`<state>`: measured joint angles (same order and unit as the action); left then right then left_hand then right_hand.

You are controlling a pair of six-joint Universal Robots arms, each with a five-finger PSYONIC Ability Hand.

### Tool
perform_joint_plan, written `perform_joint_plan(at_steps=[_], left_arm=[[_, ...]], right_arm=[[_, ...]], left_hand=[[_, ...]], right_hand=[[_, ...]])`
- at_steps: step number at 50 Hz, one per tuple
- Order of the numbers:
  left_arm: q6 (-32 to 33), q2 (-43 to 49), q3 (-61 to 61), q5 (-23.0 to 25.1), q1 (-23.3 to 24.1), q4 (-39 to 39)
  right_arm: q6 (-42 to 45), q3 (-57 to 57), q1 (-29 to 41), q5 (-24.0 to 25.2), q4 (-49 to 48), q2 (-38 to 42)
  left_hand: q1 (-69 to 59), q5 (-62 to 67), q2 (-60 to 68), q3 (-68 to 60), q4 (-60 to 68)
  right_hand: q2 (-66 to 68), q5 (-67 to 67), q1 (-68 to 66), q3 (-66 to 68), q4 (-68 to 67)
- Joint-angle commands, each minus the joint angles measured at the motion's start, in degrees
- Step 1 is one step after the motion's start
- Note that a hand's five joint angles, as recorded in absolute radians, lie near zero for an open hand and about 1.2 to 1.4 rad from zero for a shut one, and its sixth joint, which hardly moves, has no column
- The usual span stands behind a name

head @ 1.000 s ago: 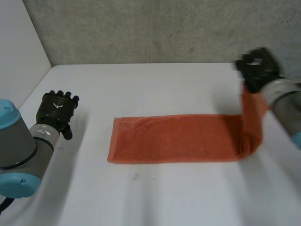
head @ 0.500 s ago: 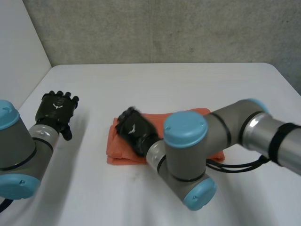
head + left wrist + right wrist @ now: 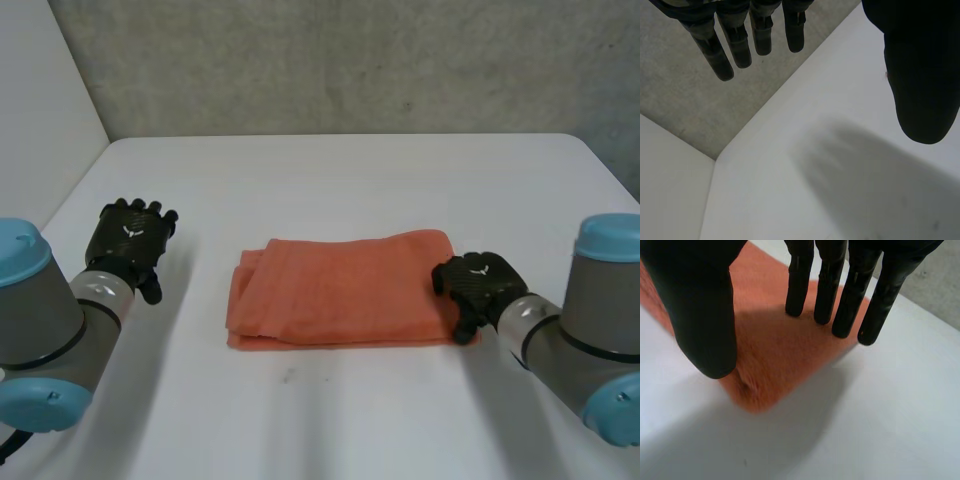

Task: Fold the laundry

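Observation:
An orange towel (image 3: 340, 290) lies folded in half on the white table (image 3: 330, 170), its doubled layers showing at the left end. My right hand (image 3: 478, 285) rests at the towel's right folded edge. In the right wrist view its fingers (image 3: 840, 290) are straight over the towel (image 3: 775, 350), the thumb (image 3: 700, 305) stands apart, and nothing is pinched. My left hand (image 3: 130, 240) hovers well left of the towel. Its fingers (image 3: 740, 45) are straight and it holds nothing, with only bare table (image 3: 840, 175) under its palm.
A grey wall (image 3: 350, 60) runs along the table's far edge and a white side panel (image 3: 40, 100) stands at the far left. The table's right edge (image 3: 610, 170) is close behind my right arm. Bare table lies in front of the towel.
My right hand carried the towel's lifted right end over to the left, folding it in half, let go and came back to the right edge. The left hand barely moved.

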<state>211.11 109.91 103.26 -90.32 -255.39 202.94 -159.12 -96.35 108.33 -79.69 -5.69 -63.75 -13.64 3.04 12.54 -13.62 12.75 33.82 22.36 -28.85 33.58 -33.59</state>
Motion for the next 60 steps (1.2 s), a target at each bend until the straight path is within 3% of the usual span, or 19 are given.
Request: perform_joint_plan(at_steps=[1, 3, 15, 19, 22, 23, 24, 35, 36, 38, 39, 40, 44, 46, 48, 54, 60], left_arm=[[0.0, 0.0, 0.1, 0.0, 0.5, 0.0], [0.0, 0.1, 0.1, 0.0, 0.5, 0.0], [0.0, 0.0, 0.4, -0.1, 0.7, 0.0], [0.0, 0.0, 0.5, -0.1, 0.8, 0.0], [0.0, -0.2, 0.5, -0.3, 0.9, -0.1], [0.0, -0.4, 0.5, -0.3, 1.0, -0.1], [0.0, -0.6, 0.5, -0.4, 1.1, -0.1], [-2.8, -4.8, -0.1, -0.7, 2.3, -0.5], [-4.3, -5.2, -0.6, -0.7, 2.9, -0.6], [-6.1, -5.8, -1.1, -0.7, 3.6, -0.6], [-6.9, -6.0, -1.6, -0.7, 4.0, -0.6], [-8.7, -6.4, -2.6, -0.7, 4.8, -0.6], [-13.5, -6.4, -6.1, -0.7, 8.0, -1.0], [-15.3, -6.4, -7.7, -0.7, 9.6, -1.5], [-17.7, -5.2, -10.5, -0.6, 12.4, -2.9], [-23.5, 3.7, -18.9, -0.5, 19.5, -6.8], [-28.5, 13.5, -26.9, -0.1, 21.8, -9.5]], right_arm=[[0.5, -2.8, -2.9, 3.0, -4.1, 1.0], [0.5, -2.9, -3.5, 2.9, -5.1, 1.1], [5.9, 1.6, -4.0, -2.1, -9.2, -2.4], [11.6, 7.2, 4.1, -4.2, -8.7, -3.0], [14.0, 12.5, 14.1, -4.8, -8.0, -2.1], [14.0, 12.5, 14.1, -4.8, -8.0, -2.1], [15.6, 15.1, 19.2, -4.8, -6.9, -1.2], [22.0, 17.9, 31.5, -4.4, -6.1, 12.2], [21.8, 17.8, 31.4, -4.6, -6.2, 12.2], [21.3, 17.6, 31.3, -4.9, -6.2, 11.7], [20.3, 17.3, 31.1, -4.9, -6.6, 10.6], [19.5, 17.1, 30.9, -4.9, -6.8, 9.5], [13.0, 16.5, 28.1, -4.9, -7.0, 3.7], [5.4, 16.1, 24.3, -4.7, -6.8, 1.2], [-3.5, 16.2, 21.1, -4.2, -6.2, 0.6], [-18.2, 16.4, 15.4, -2.1, -2.4, 0.6], [-19.8, 17.6, 10.4, -0.8, 2.0, 1.9]], left_hand=[[2.4, -1.8, -1.3, 2.4, -1.5], [2.4, -1.8, -1.3, 2.4, -1.5], [2.4, -1.8, -1.3, 2.4, -1.5], [2.4, -1.8, -1.3, 2.4, -1.5], [2.4, -1.8, -1.3, 2.4, -1.5], [2.4, -1.8, -1.3, 2.4, -1.5], [2.4, -1.8, -1.3, 2.4, -1.5], [2.4, -1.8, -1.3, 2.4, -1.5], [2.4, -1.8, -1.3, 2.4, -1.5], [2.2, -1.6, -1.2, 2.2, -1.4], [2.1, -1.5, -1.0, 2.1, -1.2], [1.7, -1.1, -0.6, 1.7, -0.9], [0.9, -0.3, 0.2, 0.9, 0.0], [0.6, 0.0, 0.5, 0.6, 0.3], [0.2, 0.4, 0.9, 0.2, 0.7], [0.1, 0.5, 1.0, 0.0, 0.8], [-1.1, 1.7, 2.2, -1.1, 2.0]], right_hand=[[28.3, 29.8, -33.3, 28.6, -28.5], [45.0, 46.4, -49.9, 45.2, -45.2], [46.2, 47.6, -51.1, 46.4, -46.4], [46.2, 47.6, -51.1, 46.4, -46.4], [46.2, 47.6, -51.1, 46.4, -46.4], [46.2, 47.6, -51.1, 46.4, -46.4], [46.2, 47.6, -51.1, 46.4, -46.4], [46.2, 47.6, -51.1, 46.4, -46.4], [39.6, 41.0, -44.5, 39.8, -39.8], [10.9, 12.4, -15.9, 11.1, -11.1], [-15.6, -14.1, 10.6, -15.3, 15.3], [-22.3, -20.9, 17.4, -22.1, 22.1], [-23.8, -22.4, 18.9, -23.6, 23.6], [-23.8, -22.4, 18.9, -23.6, 23.6], [-23.8, -22.4, 18.9, -23.6, 23.6], [-23.8, -22.4, 18.9, -23.6, 23.6], [-23.8, -22.4, 18.9, -23.6, 23.6]])
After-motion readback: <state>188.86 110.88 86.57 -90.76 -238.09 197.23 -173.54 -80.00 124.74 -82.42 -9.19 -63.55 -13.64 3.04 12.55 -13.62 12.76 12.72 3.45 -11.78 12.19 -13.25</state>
